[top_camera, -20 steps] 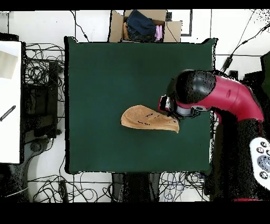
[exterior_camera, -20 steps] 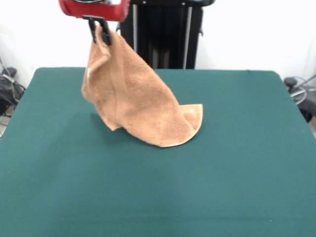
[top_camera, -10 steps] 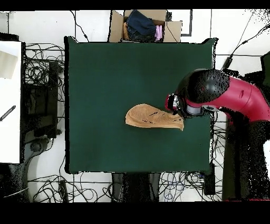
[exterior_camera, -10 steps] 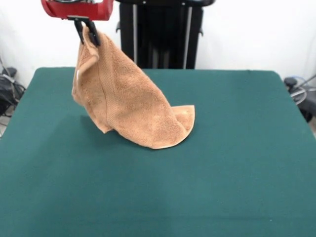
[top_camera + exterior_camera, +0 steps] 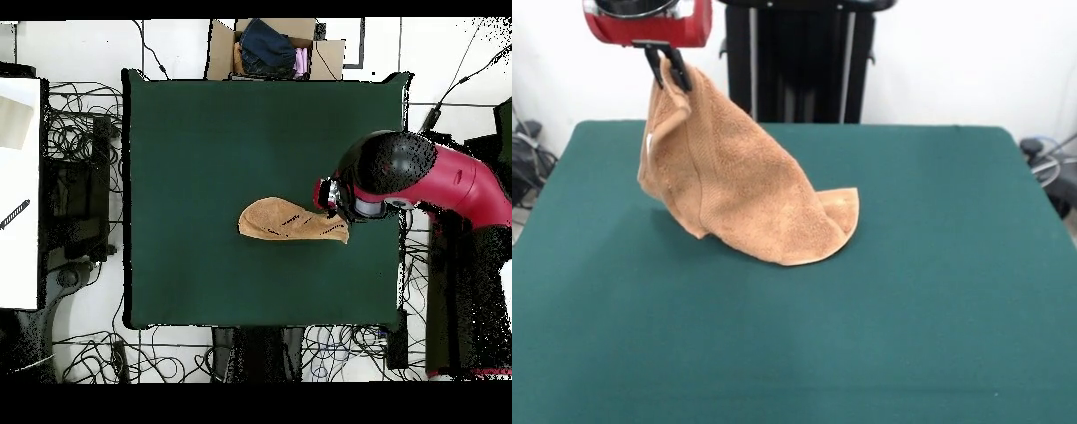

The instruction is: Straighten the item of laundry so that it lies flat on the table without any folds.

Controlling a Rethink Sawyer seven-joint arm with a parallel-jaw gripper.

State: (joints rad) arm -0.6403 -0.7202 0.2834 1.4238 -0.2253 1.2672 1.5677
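One corner of the towel (image 5: 737,181) is pinched tight in the jaws, high up. The rest is draped down and to the right onto the bench (image 5: 927,300), where its low end rests.

- Above the fingers (image 5: 680,71), the red arm (image 5: 646,19) is cut off by the front view's top edge.
- The towel (image 5: 737,185) corner pinched between them is in view.
- Overhead, the arm's head covers the gripper (image 5: 335,207).

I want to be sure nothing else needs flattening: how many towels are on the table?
1. The towel is held up by one corner in the hand, its lower end resting on the table. None seems hidden.
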